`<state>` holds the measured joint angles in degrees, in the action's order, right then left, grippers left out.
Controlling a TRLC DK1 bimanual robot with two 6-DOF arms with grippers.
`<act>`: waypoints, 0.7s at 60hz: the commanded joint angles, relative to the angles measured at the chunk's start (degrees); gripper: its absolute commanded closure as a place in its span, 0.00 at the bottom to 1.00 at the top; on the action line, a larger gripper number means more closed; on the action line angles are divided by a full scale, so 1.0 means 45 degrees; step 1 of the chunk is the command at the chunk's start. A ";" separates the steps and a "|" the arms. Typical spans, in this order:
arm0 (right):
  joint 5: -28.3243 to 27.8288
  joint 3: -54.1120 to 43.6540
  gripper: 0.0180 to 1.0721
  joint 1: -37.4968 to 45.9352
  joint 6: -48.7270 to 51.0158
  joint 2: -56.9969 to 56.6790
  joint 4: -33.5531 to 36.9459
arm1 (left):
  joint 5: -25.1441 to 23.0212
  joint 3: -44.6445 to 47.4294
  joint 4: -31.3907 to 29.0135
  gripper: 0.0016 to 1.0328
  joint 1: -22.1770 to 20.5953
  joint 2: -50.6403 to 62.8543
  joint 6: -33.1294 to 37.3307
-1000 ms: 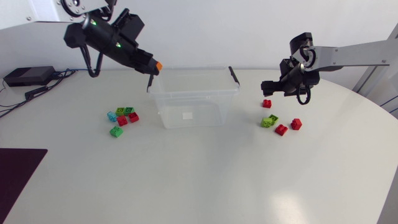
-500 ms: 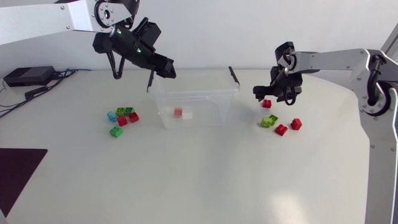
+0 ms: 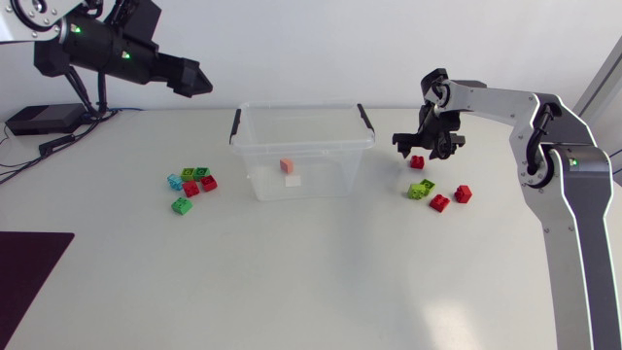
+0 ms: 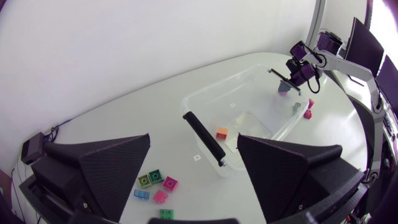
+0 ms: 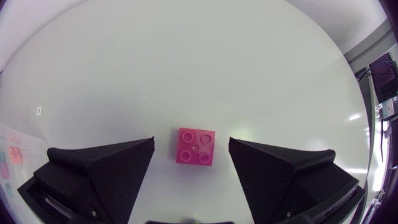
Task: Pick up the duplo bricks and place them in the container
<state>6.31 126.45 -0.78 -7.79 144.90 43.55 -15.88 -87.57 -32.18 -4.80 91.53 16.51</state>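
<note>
A clear plastic container (image 3: 255, 146) with black handles stands mid-table; one orange brick (image 3: 287, 166) lies inside it. My left gripper (image 3: 199, 83) hangs open and empty, high and back-left of the container. Its own view looks down on the container (image 4: 261, 87) and the orange brick (image 4: 221, 132). Several green, red and blue bricks (image 3: 191, 183) lie left of the container. My right gripper (image 3: 425, 146) is open just over a red brick (image 3: 417, 162). In the right wrist view the brick (image 5: 196, 147) sits between the fingers with a gap on each side. Two green bricks (image 3: 421, 190) and two red bricks (image 3: 439, 202) lie nearby.
A black box with cables (image 3: 44, 119) sits at the table's back left. A dark mat (image 3: 29, 272) covers the front left corner. The table's curved edge runs down the right side, past the right-hand bricks.
My left gripper opened over the container, the orange brick dropped in, and the arm drew back to the left. My right gripper moved down over the red brick.
</note>
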 commanded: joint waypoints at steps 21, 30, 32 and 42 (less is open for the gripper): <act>0.0376 0.0552 0.60 -0.0101 -0.0690 0.1003 0.0889 | -0.0905 0.2487 0.0297 0.05 0.1886 -0.1941 0.0510; 0.0396 -0.0249 0.68 -0.0121 -0.0573 0.0378 0.0771 | -0.1569 0.3347 0.0297 0.05 0.2980 -0.2566 0.0998; 0.0396 -0.0640 0.68 -0.0140 -0.0495 0.0105 0.0557 | -0.1725 0.3562 0.0297 0.05 0.3254 -0.2683 0.1135; 0.0689 -0.3062 0.68 -0.0335 -0.0163 -0.2044 -0.0596 | -0.2135 0.4519 0.0297 0.05 0.4172 -0.2956 0.1838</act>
<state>8.58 116.95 -1.41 -8.99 140.94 41.87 -24.23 -69.73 -31.03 12.47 79.35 22.65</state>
